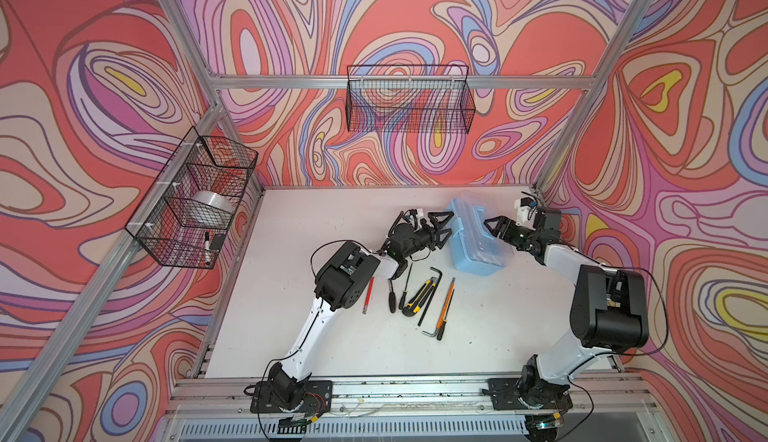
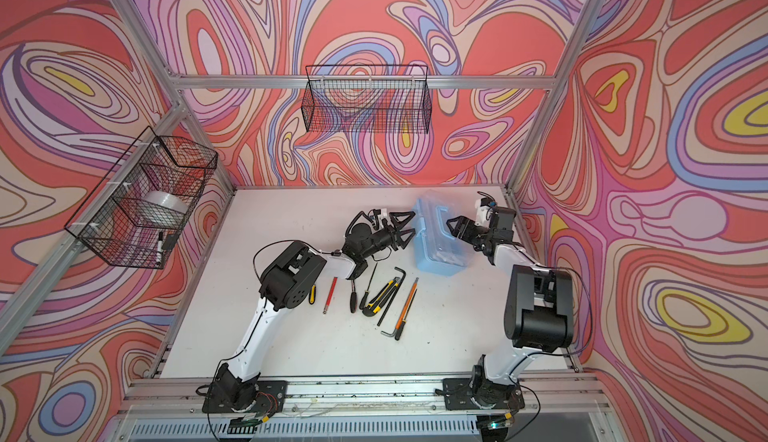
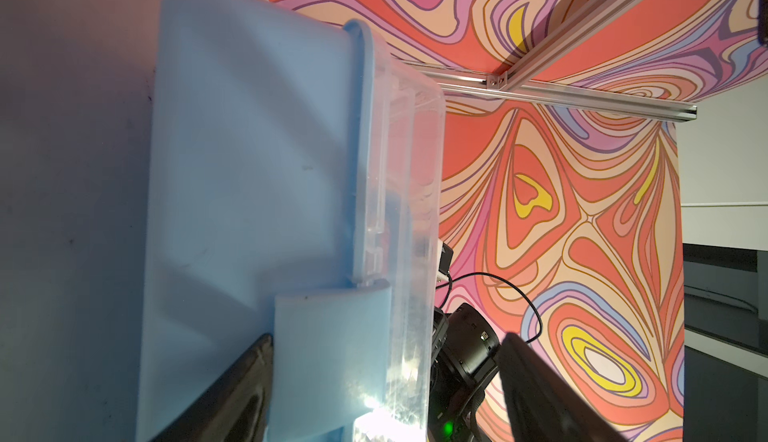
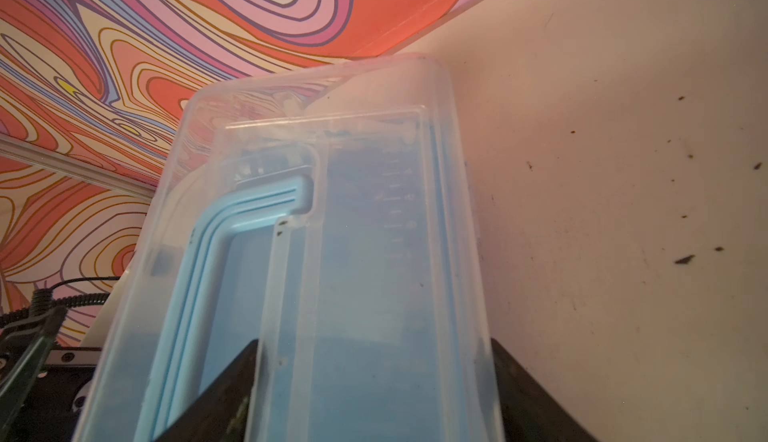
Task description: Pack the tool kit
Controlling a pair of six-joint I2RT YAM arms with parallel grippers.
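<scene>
The case lies with its lid down at the far right of the bench, its far end close to the far edge. The left tool is released at the case's left side, fingers spread to either side of the blue latch. The right tool is closed on the case's right side. The hand tools lie in a row mid-bench, nearer than the case. Open bench lies to the left and along the near edge.
</scene>
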